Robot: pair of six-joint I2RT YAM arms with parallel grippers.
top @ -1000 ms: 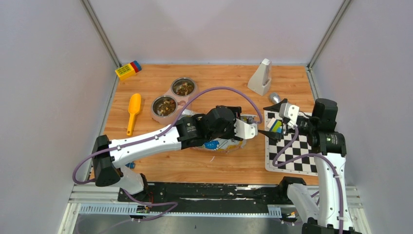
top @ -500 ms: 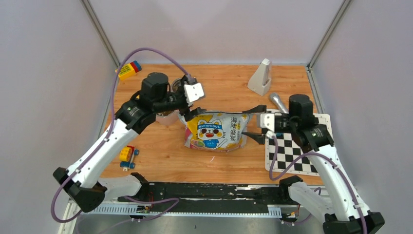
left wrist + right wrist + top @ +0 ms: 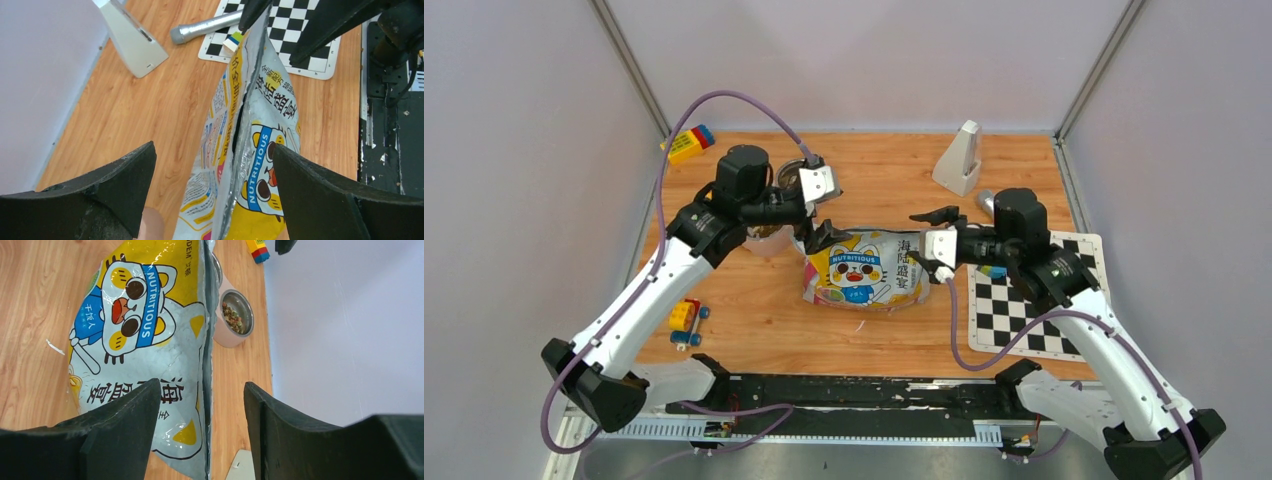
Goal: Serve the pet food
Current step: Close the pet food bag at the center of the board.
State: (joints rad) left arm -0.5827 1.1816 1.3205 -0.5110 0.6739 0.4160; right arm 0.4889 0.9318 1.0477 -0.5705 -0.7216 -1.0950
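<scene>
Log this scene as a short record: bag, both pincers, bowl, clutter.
bag: yellow-and-white cat food bag, mid-table, its upper edge running between the two pincers
left pincer: open, straddling the bag's left end, not clamped
right pincer: open, straddling the bag's right end, not clamped
bowl: pink double bowl beyond the bag's left end, kibble visible in one cup
clutter: chessboard mat, toy car, white stand

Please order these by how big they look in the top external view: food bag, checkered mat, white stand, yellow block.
1. checkered mat, though it is partly covered
2. food bag
3. white stand
4. yellow block
</scene>
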